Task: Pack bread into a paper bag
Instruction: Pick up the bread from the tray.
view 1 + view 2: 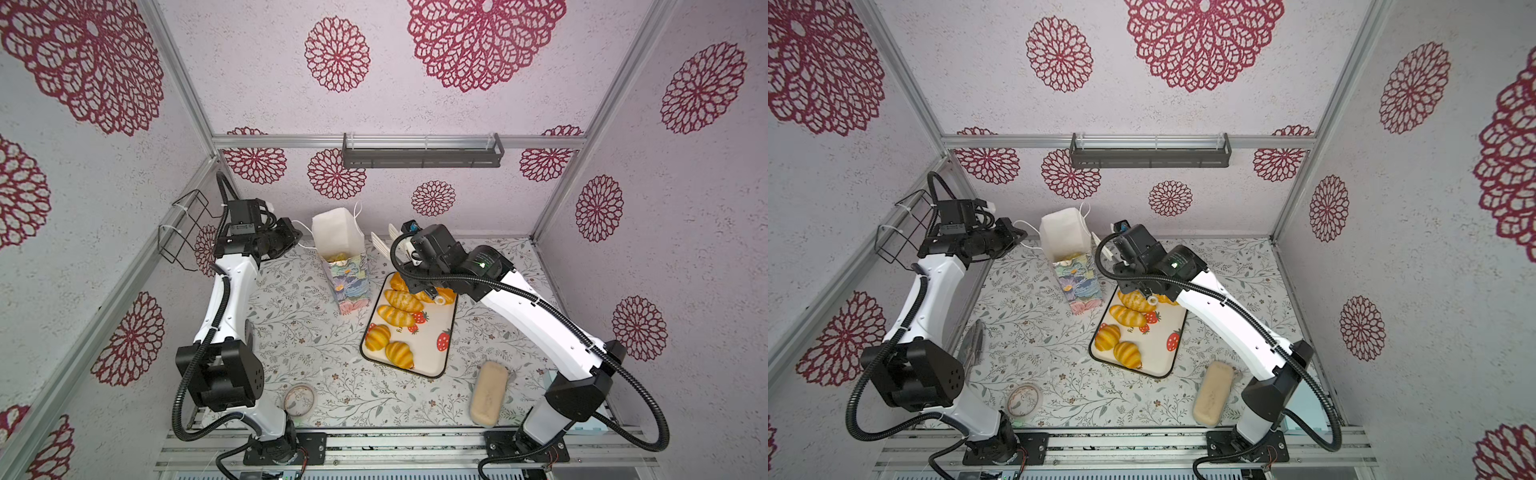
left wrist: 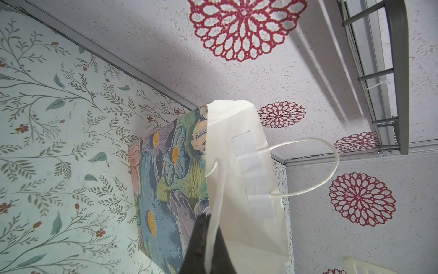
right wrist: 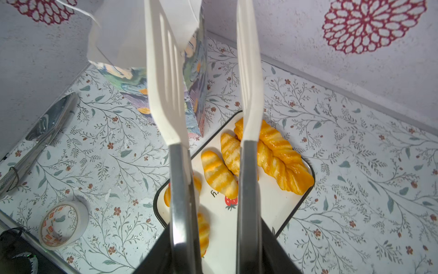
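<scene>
Two arms lean toward the back of the table [image 1: 316, 357], and we take them in turn. The left arm [image 1: 228, 299] folds at the elbow and its forearm runs along the side wall. The wrist is turned sideways so that the left gripper [image 2: 206, 227] meets the mouth of the paper bag [image 1: 349, 286]. Its fingers are pressed together, pinching one white cord handle [image 2: 219, 185]. The right arm [image 1: 532, 316] slants across the tray [image 1: 432, 357] with its wrist raised over the far end. We see the right gripper [image 3: 215, 258] clamped on the metal handles of one pair of tongs [image 3: 166, 95], whose white blades stand spread beside the bag's rim. The bag stands upright and open, just beside the tray's far left corner, with some bread [image 1: 337, 257] showing inside; how many pieces we cannot tell. On the tray we count five: one twisted loaf [image 3: 277, 161], two striped rolls [image 3: 219, 174] and two croissants [image 1: 377, 337]. Elsewhere on the table lie one tape roll [image 1: 299, 399] and one beige block [image 1: 489, 392].
</scene>
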Robot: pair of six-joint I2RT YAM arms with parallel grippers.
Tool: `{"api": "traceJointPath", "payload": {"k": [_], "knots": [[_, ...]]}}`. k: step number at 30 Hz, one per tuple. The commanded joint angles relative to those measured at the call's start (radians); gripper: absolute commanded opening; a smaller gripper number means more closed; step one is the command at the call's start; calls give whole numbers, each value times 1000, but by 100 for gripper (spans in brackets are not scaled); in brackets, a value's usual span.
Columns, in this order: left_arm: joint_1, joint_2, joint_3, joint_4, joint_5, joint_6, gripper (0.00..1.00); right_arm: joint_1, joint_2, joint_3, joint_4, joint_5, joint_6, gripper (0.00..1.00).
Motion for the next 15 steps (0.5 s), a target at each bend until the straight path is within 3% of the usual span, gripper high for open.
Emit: {"api": "traceJointPath", "payload": {"k": [1, 15], "knots": [[-1, -11, -6, 14, -10, 11, 0, -33, -98, -81, 77, -17, 64, 45], [0, -3, -7, 12, -18, 15, 0, -103, -238, -407, 99, -112, 137, 45]]}}
